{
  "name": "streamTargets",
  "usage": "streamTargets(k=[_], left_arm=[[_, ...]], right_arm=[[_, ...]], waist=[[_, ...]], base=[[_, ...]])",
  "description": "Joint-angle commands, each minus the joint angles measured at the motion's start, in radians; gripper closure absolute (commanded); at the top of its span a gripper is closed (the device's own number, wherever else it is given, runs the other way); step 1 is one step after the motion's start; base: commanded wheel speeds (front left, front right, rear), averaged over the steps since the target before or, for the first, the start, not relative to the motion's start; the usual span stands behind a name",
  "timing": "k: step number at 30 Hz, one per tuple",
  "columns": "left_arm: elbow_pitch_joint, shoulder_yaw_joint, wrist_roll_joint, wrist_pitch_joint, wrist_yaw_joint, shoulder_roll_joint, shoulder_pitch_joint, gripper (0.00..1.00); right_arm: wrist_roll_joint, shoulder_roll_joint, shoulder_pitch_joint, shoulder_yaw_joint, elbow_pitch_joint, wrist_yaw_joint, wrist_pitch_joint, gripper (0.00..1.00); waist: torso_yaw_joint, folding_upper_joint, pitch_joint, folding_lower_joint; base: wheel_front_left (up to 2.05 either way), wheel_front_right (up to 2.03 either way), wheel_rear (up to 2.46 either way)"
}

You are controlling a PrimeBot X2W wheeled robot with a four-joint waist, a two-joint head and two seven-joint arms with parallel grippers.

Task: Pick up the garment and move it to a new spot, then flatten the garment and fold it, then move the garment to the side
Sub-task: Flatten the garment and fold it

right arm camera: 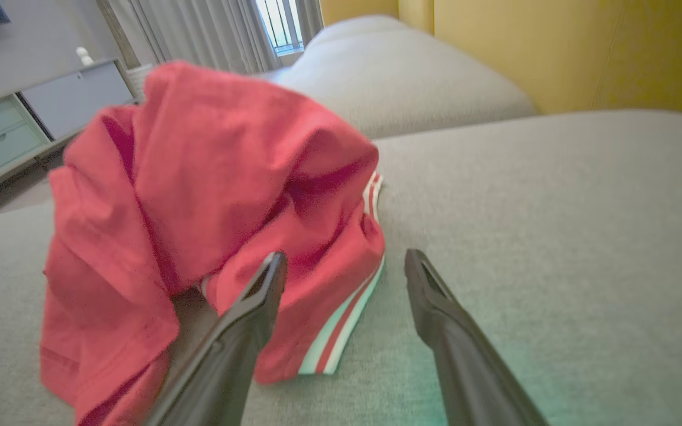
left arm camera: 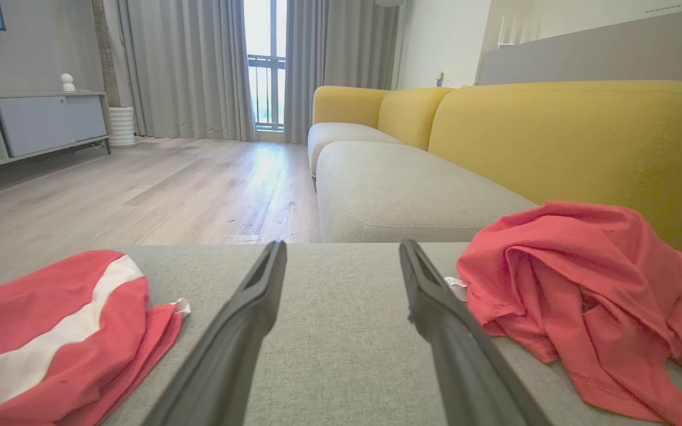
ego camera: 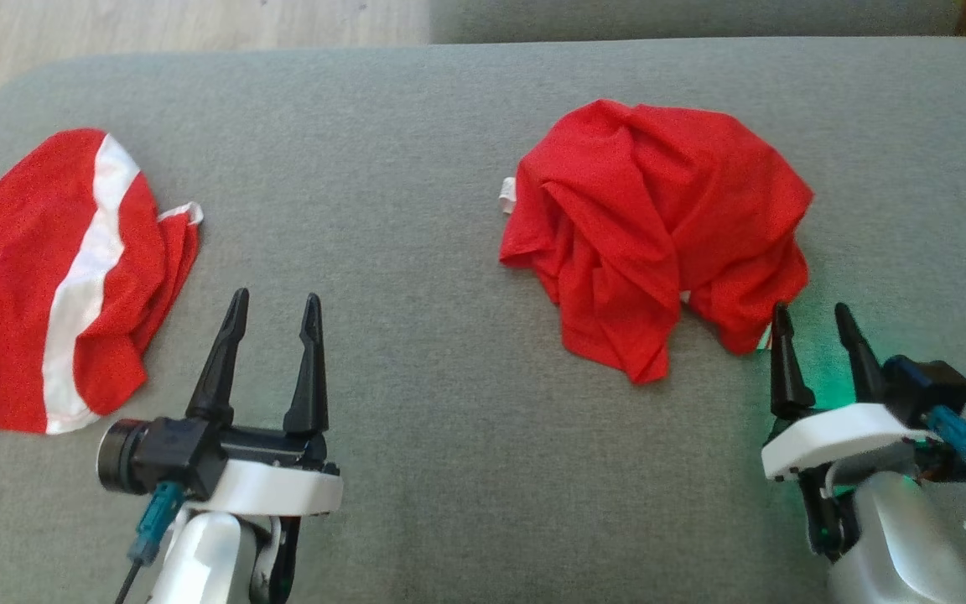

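Note:
A crumpled red garment [ego camera: 659, 226] lies heaped on the grey cushion [ego camera: 416, 252], right of centre; it also shows as the red garment [left arm camera: 584, 296] and the red garment [right arm camera: 199, 195] with a white-and-red striped hem. My right gripper [ego camera: 814, 323] stands open at the heap's near right edge, its left fingertip touching the hem; the right gripper [right arm camera: 344, 263] has nothing between its fingers. My left gripper [ego camera: 275, 309] is open and empty over bare cushion, left of the heap; the left gripper [left arm camera: 341, 251] points between the two garments.
A second red garment with a white stripe [ego camera: 64, 277] lies at the cushion's left end. A yellow-backed sofa [left arm camera: 554, 136] stands beyond the cushion, wooden floor [left arm camera: 140, 189] and a low cabinet [left arm camera: 33, 124] to the left.

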Motion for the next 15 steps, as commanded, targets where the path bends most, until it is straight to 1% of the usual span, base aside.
streamTargets(k=[1,5,7,8,12,13,14,15], left_arm=[[-0.021,0.039,0.009,-0.005,-0.006,-0.001,-0.043,0.00],[-0.014,0.039,0.013,-0.005,-0.017,-0.010,-0.050,0.00],[-0.013,0.039,0.012,-0.005,-0.022,-0.015,-0.054,0.00],[-0.014,0.041,0.011,-0.005,-0.024,-0.019,-0.058,0.00],[-0.012,0.040,-0.001,-0.005,-0.037,-0.024,-0.062,0.00],[-0.012,0.038,-0.002,-0.005,-0.040,-0.025,-0.063,0.00],[-0.011,0.036,-0.002,-0.005,-0.043,-0.026,-0.063,0.00],[-0.010,0.035,-0.002,-0.005,-0.045,-0.027,-0.064,0.00]], right_arm=[[0.010,-0.004,-0.050,0.020,0.029,0.008,-0.011,0.00],[0.046,-0.004,-0.121,0.020,0.196,0.008,-0.010,0.00],[0.043,-0.004,-0.155,0.031,0.266,0.008,-0.010,0.00],[0.054,-0.004,-0.185,0.039,0.334,0.008,-0.009,0.00],[0.082,-0.004,-0.237,0.076,0.442,0.008,-0.008,0.00],[0.090,-0.004,-0.246,0.089,0.460,0.008,-0.008,0.34],[0.100,-0.004,-0.253,0.099,0.475,0.008,-0.009,0.88],[0.106,-0.004,-0.260,0.104,0.485,0.008,-0.009,1.00]], waist=[[0.018,0.0000,0.012,-0.0001],[0.038,0.0000,0.024,-0.0001],[0.047,0.0000,0.031,-0.0001],[0.053,0.0000,0.039,-0.0001],[0.061,0.0000,0.049,-0.0001],[0.062,0.0000,0.051,-0.0001],[0.063,0.0000,0.051,-0.0001],[0.064,0.0000,0.051,-0.0001]], base=[[0.00,0.00,0.00],[0.00,0.00,0.00],[0.00,0.00,0.00],[0.00,0.00,0.00],[0.00,0.00,0.00],[0.00,0.00,0.00],[0.00,0.00,0.00],[0.00,0.00,0.00]])
